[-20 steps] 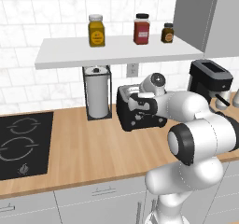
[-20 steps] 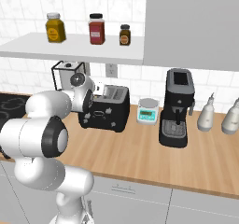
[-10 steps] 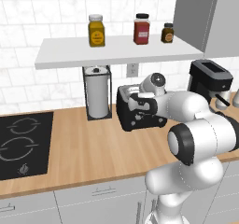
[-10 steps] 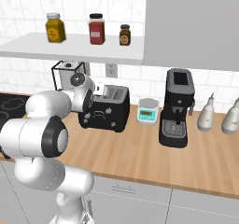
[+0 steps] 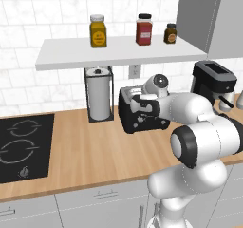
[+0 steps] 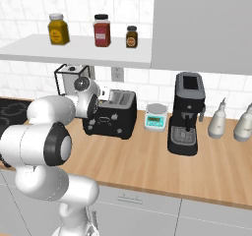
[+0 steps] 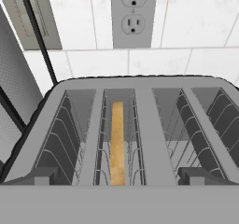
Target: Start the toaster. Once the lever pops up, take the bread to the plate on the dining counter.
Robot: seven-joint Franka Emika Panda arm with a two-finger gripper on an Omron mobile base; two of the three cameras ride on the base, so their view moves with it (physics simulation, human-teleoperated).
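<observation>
Black toaster [image 5: 142,115] on the wood worktop [image 5: 85,151] against the white-tiled wall, between the paper-towel holder [image 5: 99,94] and a small kitchen scale [image 6: 156,117]. The hand [image 5: 142,109] sits at the toaster's front upper edge, its fingertips [image 7: 39,176] wide apart and holding nothing, one at each end of the toaster top. The bread [image 7: 117,141] stands on edge inside the second slot from the left in the hand view, sunk below the rim. A wall outlet [image 7: 132,14] lies directly behind. The coffee machine [image 6: 187,113] stands further right; three jars [image 6: 102,30] rest on the shelf above.
</observation>
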